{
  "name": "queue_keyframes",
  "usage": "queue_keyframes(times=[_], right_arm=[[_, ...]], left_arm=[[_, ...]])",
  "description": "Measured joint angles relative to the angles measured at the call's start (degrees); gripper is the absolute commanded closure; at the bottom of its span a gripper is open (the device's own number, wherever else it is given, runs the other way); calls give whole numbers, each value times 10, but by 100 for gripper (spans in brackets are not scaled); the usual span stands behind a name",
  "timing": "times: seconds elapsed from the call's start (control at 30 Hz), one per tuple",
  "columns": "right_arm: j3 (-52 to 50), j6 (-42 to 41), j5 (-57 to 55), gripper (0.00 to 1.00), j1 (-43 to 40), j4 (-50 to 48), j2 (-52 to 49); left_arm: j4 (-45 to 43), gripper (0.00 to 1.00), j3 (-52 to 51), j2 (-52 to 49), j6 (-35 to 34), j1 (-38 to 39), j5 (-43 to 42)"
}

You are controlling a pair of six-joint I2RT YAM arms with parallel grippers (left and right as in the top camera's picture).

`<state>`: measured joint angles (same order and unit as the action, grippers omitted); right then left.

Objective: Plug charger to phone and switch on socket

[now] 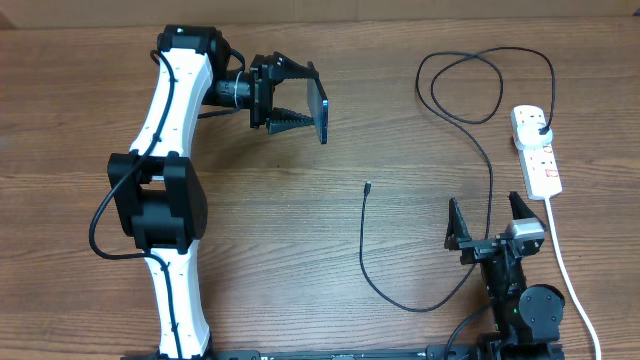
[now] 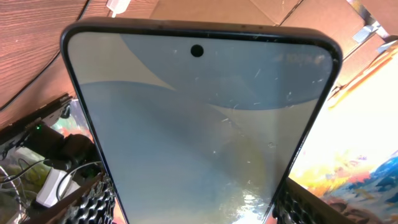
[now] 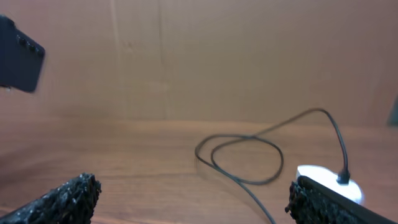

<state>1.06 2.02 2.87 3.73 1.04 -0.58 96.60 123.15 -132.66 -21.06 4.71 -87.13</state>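
Left hand (image 1: 290, 106) clamps phone (image 1: 323, 108) aloft; right hand (image 1: 490, 222) apart, must next fetch charger tip (image 1: 368, 187), nine o'clock

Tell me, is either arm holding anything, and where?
The left tool grips the slim dark-edged smartphone by its long sides near the bottom; the right tool is empty.

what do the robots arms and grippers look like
The left arm has white shells, black joint housings and a black cable along it. The right arm shows black, with a pale block at the wrist. The left gripper and right gripper are black, with tapered, rough-textured fingers.
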Motion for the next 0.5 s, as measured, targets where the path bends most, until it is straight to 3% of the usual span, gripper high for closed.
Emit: queue_keyframes(times=[0.07, 0.1, 0.2, 0.27, 0.33, 0.43, 0.5], right_arm=[[0, -33, 56, 0, 0, 18, 0], [0, -93, 131, 0, 0, 21, -1], [0, -212, 221, 0, 1, -12, -4], [0, -255, 259, 0, 0, -71, -5], [12, -276, 282, 0, 0, -62, -6], [103, -258, 276, 0, -4, 79, -33], [267, -201, 233, 0, -10, 288, -103]], left_arm=[[0, 31, 0, 0, 0, -1, -1], [0, 31, 0, 0, 0, -2, -2], [0, 31, 0, 0, 0, -3, -3], [1, 31, 0, 0, 0, -3, -3], [0, 31, 0, 0, 0, -3, -3], [0, 31, 0, 0, 0, -3, -4], [0, 31, 0, 0, 0, -3, -4]])
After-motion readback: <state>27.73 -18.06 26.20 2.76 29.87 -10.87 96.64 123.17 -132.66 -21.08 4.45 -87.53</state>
